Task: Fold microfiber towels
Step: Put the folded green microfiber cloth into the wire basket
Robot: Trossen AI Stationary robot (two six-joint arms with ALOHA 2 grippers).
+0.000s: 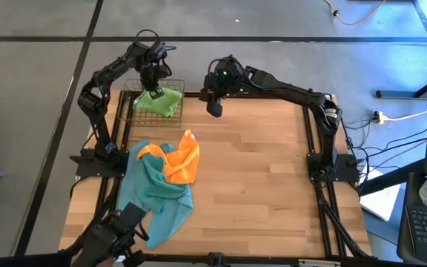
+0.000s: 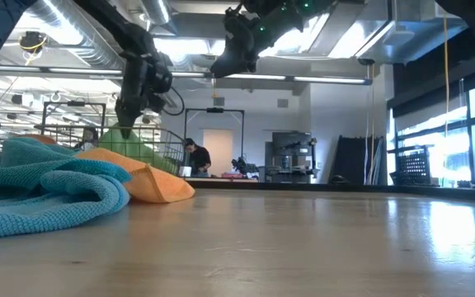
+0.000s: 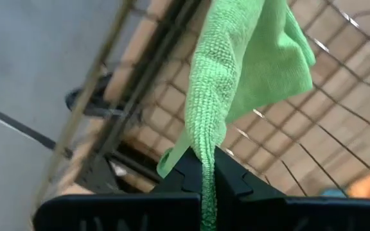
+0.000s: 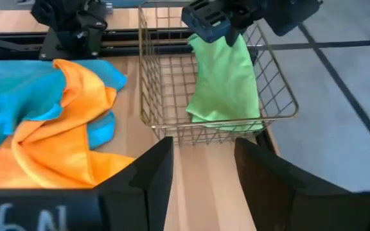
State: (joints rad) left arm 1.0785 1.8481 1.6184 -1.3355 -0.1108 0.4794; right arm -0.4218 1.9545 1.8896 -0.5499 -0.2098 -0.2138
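Robotics lab: exposed ceiling ducts, equipment racks, person at workstation behind table.

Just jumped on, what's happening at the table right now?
The left gripper is shut on the lime green microfiber towel, holding it over the wire basket at the table's far left. The right gripper hovers open beside the basket, holding nothing. The orange towel and teal towels lie heaped, unfolded.

The left gripper is clamped on a lime green towel that hangs into a wire basket at the tabletop edge. An orange towel lies beside the basket, over teal towels. The right gripper is parted, empty
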